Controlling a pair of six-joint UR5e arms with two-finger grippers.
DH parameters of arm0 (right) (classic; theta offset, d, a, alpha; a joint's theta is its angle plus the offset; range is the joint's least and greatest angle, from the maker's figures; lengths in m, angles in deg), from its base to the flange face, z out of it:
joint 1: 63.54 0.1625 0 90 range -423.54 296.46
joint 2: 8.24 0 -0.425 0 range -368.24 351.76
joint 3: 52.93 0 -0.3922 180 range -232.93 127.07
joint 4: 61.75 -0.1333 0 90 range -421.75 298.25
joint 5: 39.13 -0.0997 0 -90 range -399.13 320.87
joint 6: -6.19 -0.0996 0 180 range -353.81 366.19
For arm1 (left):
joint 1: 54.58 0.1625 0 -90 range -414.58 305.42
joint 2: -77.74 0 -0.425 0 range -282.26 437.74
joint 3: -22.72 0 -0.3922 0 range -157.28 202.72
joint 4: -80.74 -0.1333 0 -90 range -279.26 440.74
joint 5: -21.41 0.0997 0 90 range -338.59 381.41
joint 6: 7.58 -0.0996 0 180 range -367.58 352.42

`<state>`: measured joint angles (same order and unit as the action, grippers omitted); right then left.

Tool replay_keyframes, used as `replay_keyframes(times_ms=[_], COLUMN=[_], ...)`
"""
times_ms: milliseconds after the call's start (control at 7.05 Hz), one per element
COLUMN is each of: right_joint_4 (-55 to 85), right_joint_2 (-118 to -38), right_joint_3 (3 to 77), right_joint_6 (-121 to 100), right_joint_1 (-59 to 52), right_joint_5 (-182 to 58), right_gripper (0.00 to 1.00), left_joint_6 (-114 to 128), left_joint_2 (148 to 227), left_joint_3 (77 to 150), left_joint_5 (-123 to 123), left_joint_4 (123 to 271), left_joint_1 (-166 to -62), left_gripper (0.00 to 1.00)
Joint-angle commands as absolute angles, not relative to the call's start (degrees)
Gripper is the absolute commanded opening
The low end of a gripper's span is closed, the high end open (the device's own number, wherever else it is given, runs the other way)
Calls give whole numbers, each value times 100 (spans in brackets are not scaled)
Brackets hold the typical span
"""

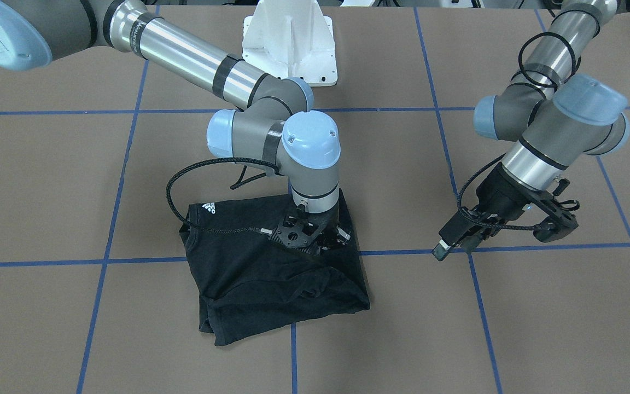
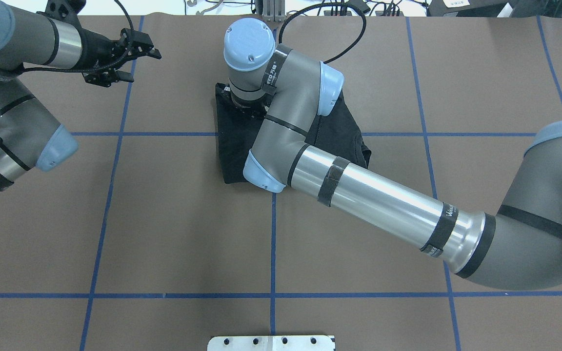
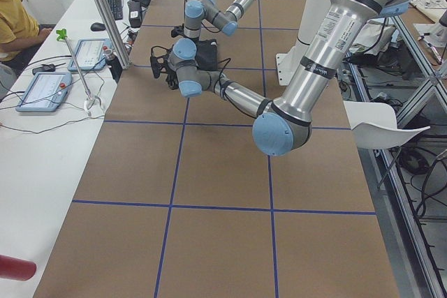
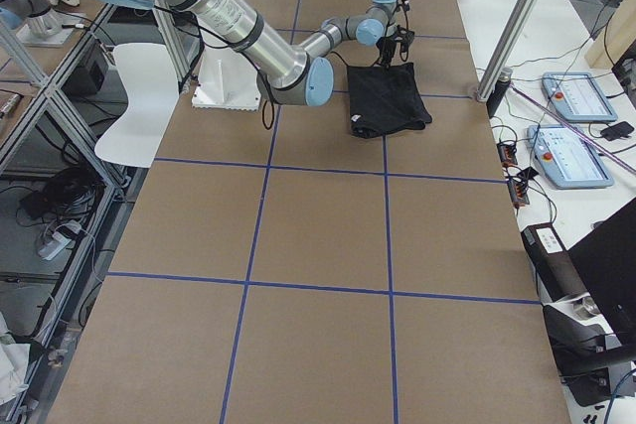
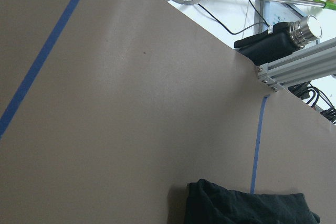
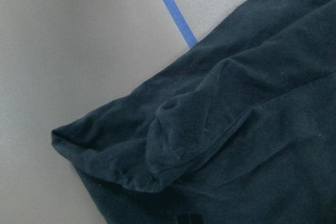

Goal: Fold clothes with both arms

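The black T-shirt (image 1: pixel 271 284) lies folded into a rough square on the brown table, with its white three-stripe logo (image 1: pixel 209 208) showing at one corner. It also shows in the overhead view (image 2: pixel 232 146), in the left wrist view (image 5: pixel 247 208) and close up in the right wrist view (image 6: pixel 236 129). The chest graphic is hidden. My right gripper (image 1: pixel 319 239) is above the shirt, and its wrist hides its jaws. My left gripper (image 1: pixel 454 249) hovers over bare table to the shirt's side, jaws apart and empty; it also shows in the overhead view (image 2: pixel 132 63).
The white mounting base (image 1: pixel 290 44) stands at the robot's side of the table. Blue tape lines (image 2: pixel 273 243) mark a grid. An aluminium post (image 5: pixel 294 66) and a desk with tablets (image 3: pixel 42 88) border the far edge, where a person in yellow (image 3: pixel 10 19) sits.
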<state>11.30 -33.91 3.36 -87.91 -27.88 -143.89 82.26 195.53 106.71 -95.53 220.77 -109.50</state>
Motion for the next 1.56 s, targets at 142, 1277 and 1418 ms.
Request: replay_keyframes(times_ms=[142,1277,1418], right_joint_4=[963,-436,-323], right_joint_2=[-3399,-2450,-2441], right_joint_3=[-44,-1821,-1760], right_joint_6=[-8724,-8706,-8558], right_joint_1=[-2698,-1961,-1803], right_joint_5=[-14074,-14398,-14729], right_gripper=[0,0,0], left_joint_6=[8233,8233,8233], left_joint_2=[19516,19498,19498], left_joint_3=[10656,10665,10691], left_joint_5=[-9557,-9531,-9540], left_joint_4=[22083,22083,22083], left_joint_1=[-10951,-10951,-10960], left_gripper=[96,96,97])
